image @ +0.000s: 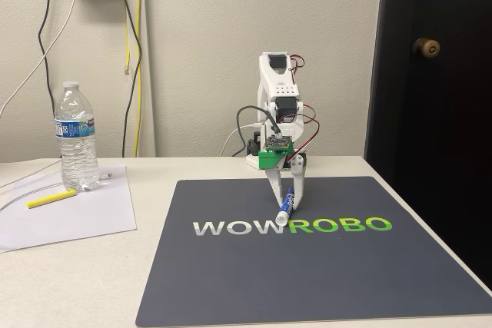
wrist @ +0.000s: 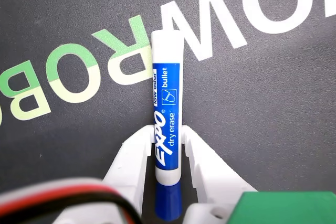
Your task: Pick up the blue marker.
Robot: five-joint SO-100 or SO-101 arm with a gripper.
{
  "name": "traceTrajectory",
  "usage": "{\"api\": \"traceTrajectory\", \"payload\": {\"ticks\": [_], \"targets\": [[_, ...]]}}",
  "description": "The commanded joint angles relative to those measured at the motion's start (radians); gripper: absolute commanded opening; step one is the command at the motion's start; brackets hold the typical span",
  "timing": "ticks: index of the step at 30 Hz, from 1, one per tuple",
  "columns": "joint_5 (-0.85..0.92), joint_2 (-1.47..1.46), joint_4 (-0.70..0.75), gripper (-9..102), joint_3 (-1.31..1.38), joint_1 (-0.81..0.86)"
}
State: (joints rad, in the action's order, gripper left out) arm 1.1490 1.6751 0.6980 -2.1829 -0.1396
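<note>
- The white two-finger gripper (image: 288, 207) clamps the short white-barrelled blue marker (wrist: 167, 114) near its blue cap, fingers (wrist: 128, 169) pressed on both sides.
- The marker's white end appears to touch the dark grey "WOWROBO" mat (image: 307, 266), at the lettering.

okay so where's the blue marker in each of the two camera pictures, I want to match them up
Fixed view: the blue marker is just right of centre, tilted between the fingers of the claw, its white end down over the lettering.
Wrist view: the blue marker runs straight up the middle, cap end at the bottom between the claw's white fingers.
Shared landmark: the WOWROBO lettering on the dark mat.
</note>
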Motion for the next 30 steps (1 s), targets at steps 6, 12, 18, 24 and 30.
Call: {"api": "traceTrajectory", "payload": {"ticks": [6, 12, 18, 24, 30], "targets": [[-0.002, 0.014, -0.003, 1, 0.003, 0.009], [-0.015, 0.089, 0.025, 0, 0.003, 0.021], [-0.107, 0.192, -0.008, 1, 0.003, 0.017], [-0.319, 0.288, -0.138, 1, 0.003, 0.003], [-0.624, 0.302, -0.388, 0, 0.003, -0.009]]}}
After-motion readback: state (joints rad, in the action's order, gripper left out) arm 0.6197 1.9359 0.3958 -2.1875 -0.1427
